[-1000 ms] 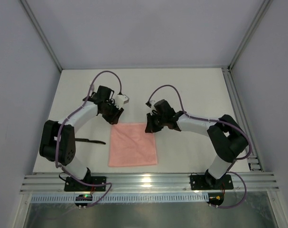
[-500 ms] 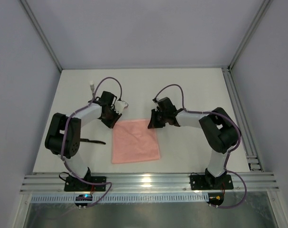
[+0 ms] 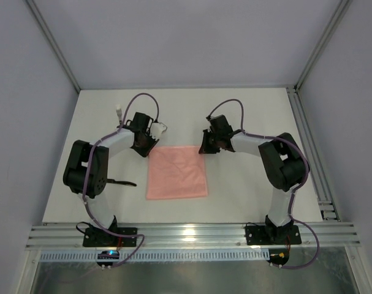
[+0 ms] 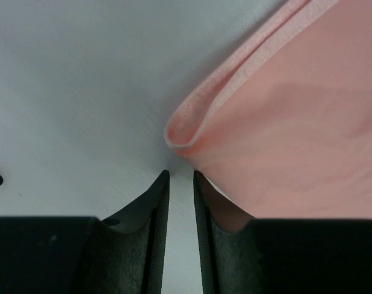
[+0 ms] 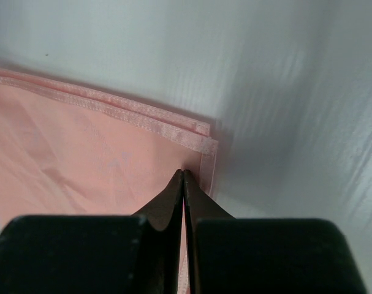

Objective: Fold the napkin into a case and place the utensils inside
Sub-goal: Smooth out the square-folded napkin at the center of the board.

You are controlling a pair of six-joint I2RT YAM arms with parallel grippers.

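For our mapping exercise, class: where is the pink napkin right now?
Top view: the napkin lies flat mid-table between the arms, its far corners at the left tool and right tool; a black utensil lies to its left.

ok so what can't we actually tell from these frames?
- Top view: one black utensil shows, too small to type, its end under the left arm; a second, with a pale head, shows above that arm.
- Right gripper: tips shut over the napkin corner; right wrist view, its fingers hide whether cloth is pinched.
- Left gripper: left wrist view, cloth overlaps one finger, so contact is unclear.
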